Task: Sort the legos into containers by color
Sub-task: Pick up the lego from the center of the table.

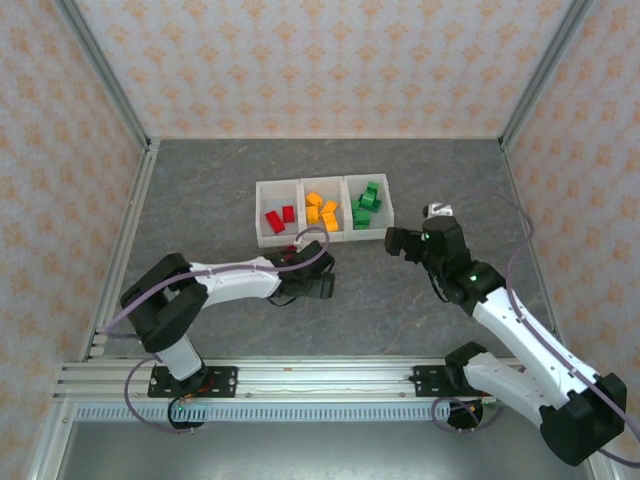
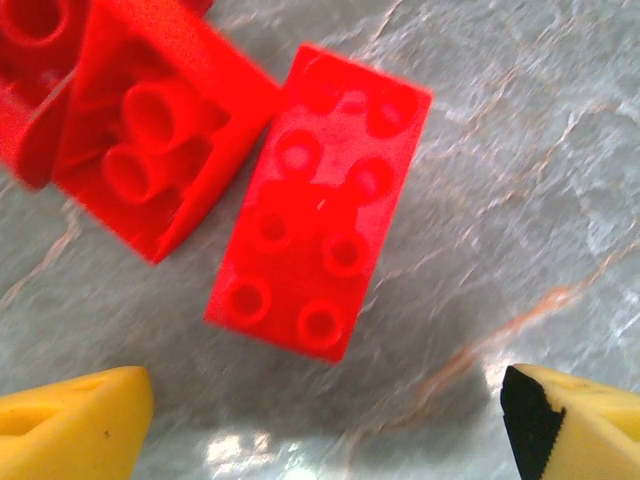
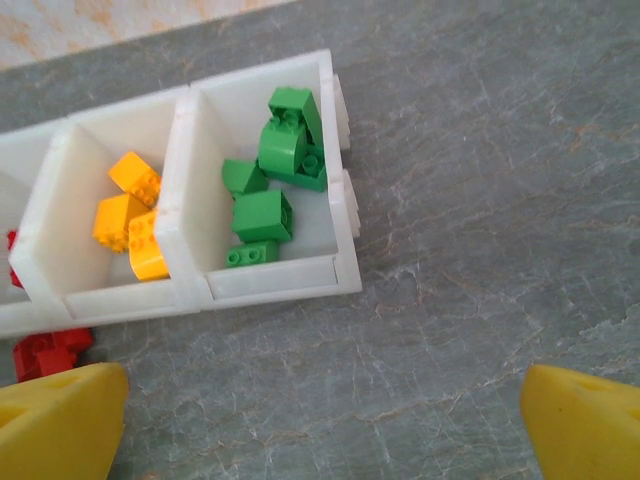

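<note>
Close from the left wrist: studs-up red lego [image 2: 320, 255] flat on the grey surface [image 2: 520, 200], tipped red lego [image 2: 150, 150] just beside it, hollow underside showing; left pincer [image 2: 330, 420] spread wide short of both, gripping nothing. From the right wrist: right pincer [image 3: 320, 420] released too, empty, over bare surface by the containers [image 3: 185, 200]. From above, toward the far edge at mid-width: two red pieces [image 1: 279, 217] in the left bin, orange-yellow pieces [image 1: 322, 210] in the middle, green pieces [image 1: 365, 205] at right.
</note>
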You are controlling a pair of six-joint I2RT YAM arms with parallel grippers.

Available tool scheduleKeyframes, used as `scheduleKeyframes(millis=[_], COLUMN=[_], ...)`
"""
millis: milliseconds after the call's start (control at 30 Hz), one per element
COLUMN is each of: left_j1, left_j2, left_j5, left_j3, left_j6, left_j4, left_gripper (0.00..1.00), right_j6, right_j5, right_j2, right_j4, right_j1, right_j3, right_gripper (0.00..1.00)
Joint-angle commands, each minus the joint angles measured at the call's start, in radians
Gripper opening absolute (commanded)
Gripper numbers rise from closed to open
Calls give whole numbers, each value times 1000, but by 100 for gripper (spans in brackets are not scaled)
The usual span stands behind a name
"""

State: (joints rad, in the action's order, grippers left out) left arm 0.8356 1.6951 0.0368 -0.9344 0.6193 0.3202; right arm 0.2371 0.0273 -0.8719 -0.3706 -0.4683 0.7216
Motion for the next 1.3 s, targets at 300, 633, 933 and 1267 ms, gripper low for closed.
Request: scheduleKeyframes(millis=[300,633,933,1267], left_j1=[-52,-60,-60,-55], left_j2=[177,207,242,169], left_j5=[62,81,75,150], left_j3=[-180,-250,-283,-274], left_j6=[-56,-158,-201,-169], left_j4=[66,87,80,48], left_gripper=[84,68,56,22], right_j6=[14,24,24,23], right_j5=[53,46,49,60], right_j2=[97,85,68,70], right_j4=[15,38,41,29], right_j1=[2,2,2,1], right_j3=[-16,-37,-37,-30], right_gripper=[100,100,100,100])
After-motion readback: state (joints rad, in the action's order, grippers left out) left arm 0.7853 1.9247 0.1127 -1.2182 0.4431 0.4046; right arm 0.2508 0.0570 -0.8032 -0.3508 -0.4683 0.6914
